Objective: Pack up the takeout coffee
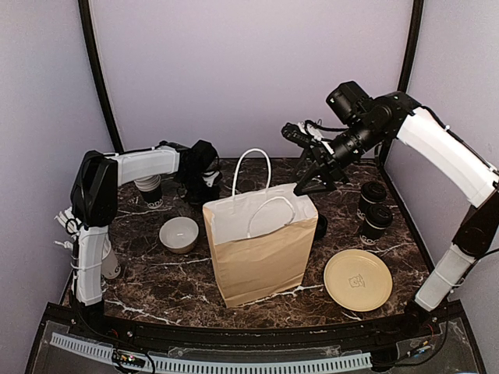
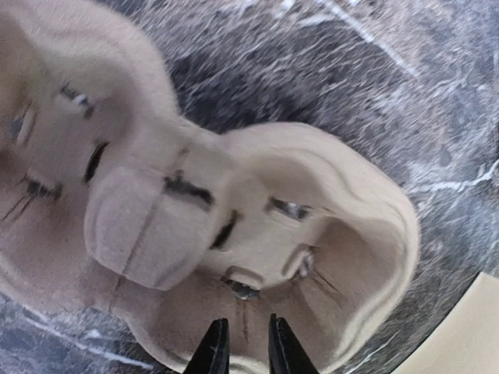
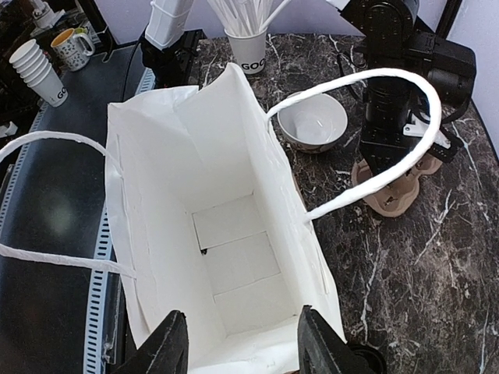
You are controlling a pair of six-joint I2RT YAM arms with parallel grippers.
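Observation:
Two takeout coffee cups [image 1: 373, 196] [image 1: 377, 221], black with black lids, stand at the right of the table. A brown paper bag [image 1: 261, 241] with white handles stands open in the middle. My right gripper [image 1: 309, 179] hovers over the bag's back right rim. In the right wrist view it [image 3: 243, 347] is open, its fingers [image 3: 168, 347] spread above the white bag interior [image 3: 234, 257], which holds nothing. My left gripper [image 1: 204, 185] is down at the back left on a pulp cup carrier [image 2: 234, 218]. Its jaws [image 2: 242, 347] are opening to let go of the carrier's wall.
A white bowl [image 1: 178, 234] sits left of the bag and a tan plate [image 1: 358, 279] at front right. A cup of straws [image 1: 150, 188] stands at front left, and black lids [image 1: 321, 226] lie behind the bag's right side. White nested cups [image 3: 39, 70] stand off the table.

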